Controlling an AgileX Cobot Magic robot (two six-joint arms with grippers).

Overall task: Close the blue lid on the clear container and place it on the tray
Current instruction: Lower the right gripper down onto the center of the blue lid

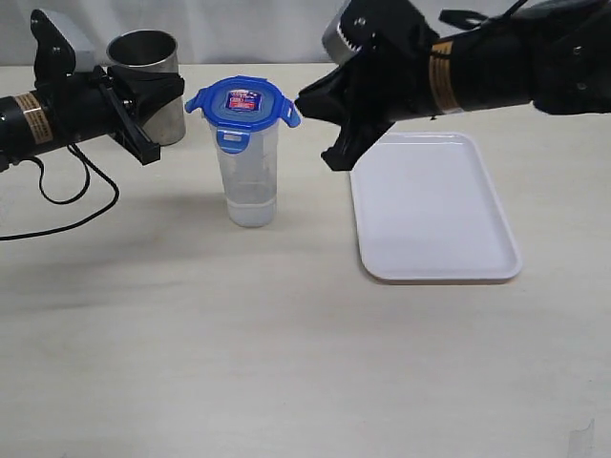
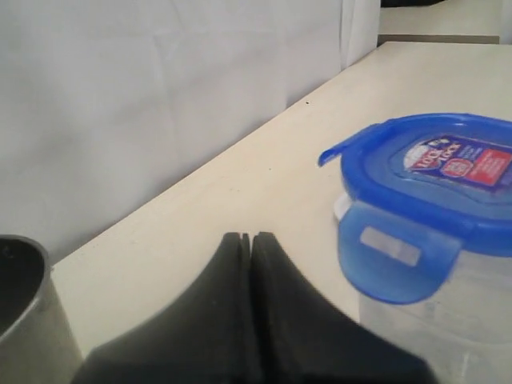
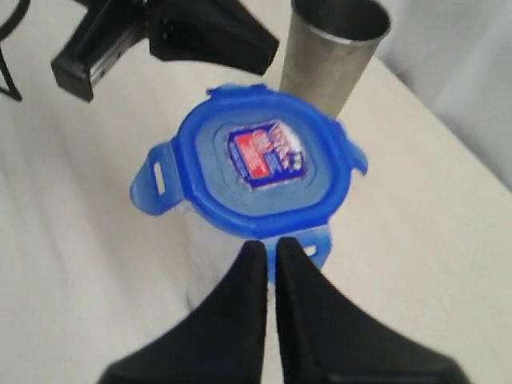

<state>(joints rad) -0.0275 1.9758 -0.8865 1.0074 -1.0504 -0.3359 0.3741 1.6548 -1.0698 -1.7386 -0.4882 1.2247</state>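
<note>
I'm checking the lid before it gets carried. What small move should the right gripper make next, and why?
Probably press the shut right gripper down onto the flap nearest it. The blue lid already sits on the clear container, but its side flaps stick outward, so it looks unlatched; the tray can wait.

i see a pale counter (image 1: 286, 363) carrying the clear container (image 1: 252, 181) upright near the middle, the white tray (image 1: 434, 205) flat to its right, and a steel cup (image 1: 153, 57) behind on the left.
</note>
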